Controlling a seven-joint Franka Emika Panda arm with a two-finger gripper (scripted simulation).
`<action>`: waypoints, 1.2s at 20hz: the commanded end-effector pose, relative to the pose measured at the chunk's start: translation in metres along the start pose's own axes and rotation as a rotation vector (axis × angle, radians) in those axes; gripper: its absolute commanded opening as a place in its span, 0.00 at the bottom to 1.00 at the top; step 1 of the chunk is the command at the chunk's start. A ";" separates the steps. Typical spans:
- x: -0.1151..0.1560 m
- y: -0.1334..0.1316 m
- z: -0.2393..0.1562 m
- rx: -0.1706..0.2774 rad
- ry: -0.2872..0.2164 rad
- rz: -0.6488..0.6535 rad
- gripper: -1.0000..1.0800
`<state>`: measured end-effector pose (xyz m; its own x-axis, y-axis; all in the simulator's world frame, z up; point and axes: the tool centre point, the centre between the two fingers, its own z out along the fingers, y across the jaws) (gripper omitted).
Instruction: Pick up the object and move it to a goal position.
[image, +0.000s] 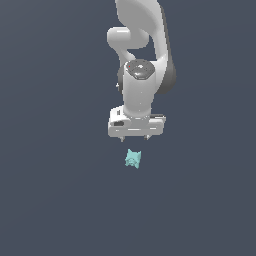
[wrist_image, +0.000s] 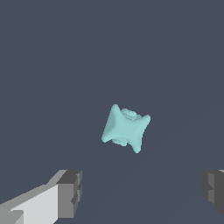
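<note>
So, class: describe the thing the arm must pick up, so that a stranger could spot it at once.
Find the white robot arm and follow it down to its open gripper. Just below lies the object, apart from the fingers. It is the only coloured thing on the dark grey ground: a small light-teal lump with four pointed corners.

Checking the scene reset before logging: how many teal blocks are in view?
1. The teal block lies on the dark floor just below the open gripper, untouched. Nothing seems hidden.

object (wrist_image: 126, 127): matt teal, lumpy | end effector (wrist_image: 142, 192): smooth white shell, matt grey pads | ground (image: 50, 200): flat matt slate
</note>
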<state>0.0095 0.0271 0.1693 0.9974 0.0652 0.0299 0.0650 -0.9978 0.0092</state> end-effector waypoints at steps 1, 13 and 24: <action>0.000 0.000 0.000 0.000 0.000 0.000 0.96; 0.000 -0.016 -0.001 -0.003 -0.007 -0.082 0.96; 0.006 -0.011 0.017 0.002 -0.013 0.015 0.96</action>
<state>0.0135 0.0394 0.1573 0.9972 0.0723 0.0191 0.0722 -0.9974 0.0082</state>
